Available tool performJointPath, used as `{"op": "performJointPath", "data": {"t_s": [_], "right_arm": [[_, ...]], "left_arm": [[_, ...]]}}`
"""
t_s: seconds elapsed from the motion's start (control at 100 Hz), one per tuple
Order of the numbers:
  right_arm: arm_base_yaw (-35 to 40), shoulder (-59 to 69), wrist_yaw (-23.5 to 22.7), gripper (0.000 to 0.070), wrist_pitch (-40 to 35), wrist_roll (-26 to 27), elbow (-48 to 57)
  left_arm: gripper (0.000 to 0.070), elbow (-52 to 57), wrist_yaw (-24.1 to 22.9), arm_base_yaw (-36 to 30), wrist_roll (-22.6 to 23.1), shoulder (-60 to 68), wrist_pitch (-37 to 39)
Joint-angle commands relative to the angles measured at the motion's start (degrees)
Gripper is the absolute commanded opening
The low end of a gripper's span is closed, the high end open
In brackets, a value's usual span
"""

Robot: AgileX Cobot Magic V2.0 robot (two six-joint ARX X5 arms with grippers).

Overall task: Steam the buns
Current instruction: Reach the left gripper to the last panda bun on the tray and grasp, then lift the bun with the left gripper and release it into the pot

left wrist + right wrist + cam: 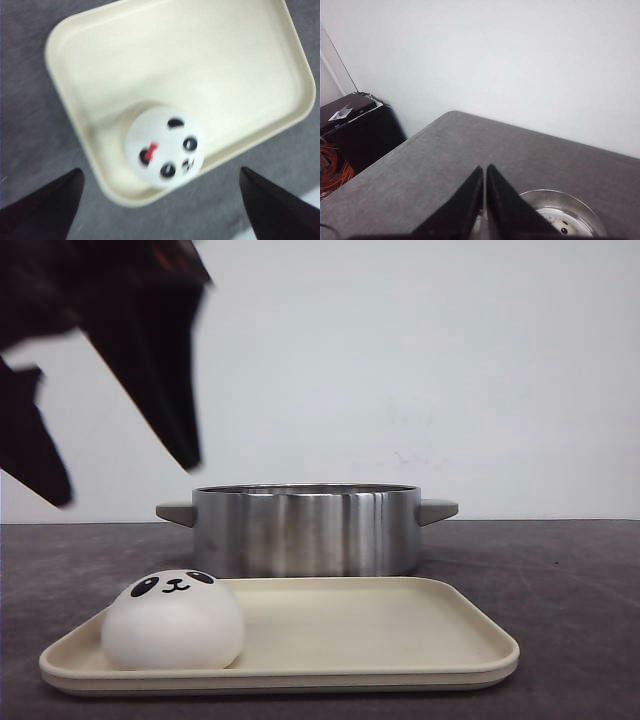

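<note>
We see one panda bun (165, 145) left on the cream tray (260, 60), directly beneath our left end effector (160, 200), whose fingers are spread wide with nothing between them. Beyond the tray stands the steel pot (305, 530); ahead and to the right of our right end effector (485, 200), fingers pressed together and empty, its rim shows a white shape with dark dots inside, probably a bun already delivered. We judge the task mostly done, one bun remaining. How many buns sit in the pot is hidden, and the left wrist view is blurred.
</note>
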Motion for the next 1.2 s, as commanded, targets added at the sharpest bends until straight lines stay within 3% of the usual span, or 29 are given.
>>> {"op": "performJointPath", "data": {"t_s": [0.0,0.28,0.58,0.63,0.74,0.82,1.02,1.19], "right_arm": [[0.5,0.9,0.0,0.0,-0.8,-0.1,0.8],[2.7,0.3,-0.4,0.0,-2.9,1.3,0.8],[4.1,0.3,-0.3,0.0,-2.9,1.3,0.8],[4.1,0.3,-0.3,0.0,-2.9,1.3,0.8],[4.1,0.3,-0.3,0.0,-2.9,1.6,0.8],[4.1,0.3,-0.3,0.0,-2.9,2.3,0.8],[4.1,0.3,-0.4,0.0,-3.0,2.4,0.8],[4.1,0.3,-0.4,0.0,-2.9,2.4,0.8]], "left_arm": [[0.0597,0.9,0.9,-0.6,-0.3,3.9,1.9],[0.0596,1.0,2.5,-0.6,-0.6,15.5,6.2],[0.0582,1.0,2.4,-0.6,-0.5,18.5,7.7],[0.0509,1.0,2.4,-0.6,-0.5,18.5,7.8],[0.0163,1.0,2.5,-0.6,0.0,18.5,7.4],[0.0,1.0,2.5,-0.6,0.6,18.5,7.1],[0.0,2.2,4.3,-1.0,3.0,17.8,6.9],[0.0,11.2,4.9,-1.0,5.0,12.6,6.3]]}}
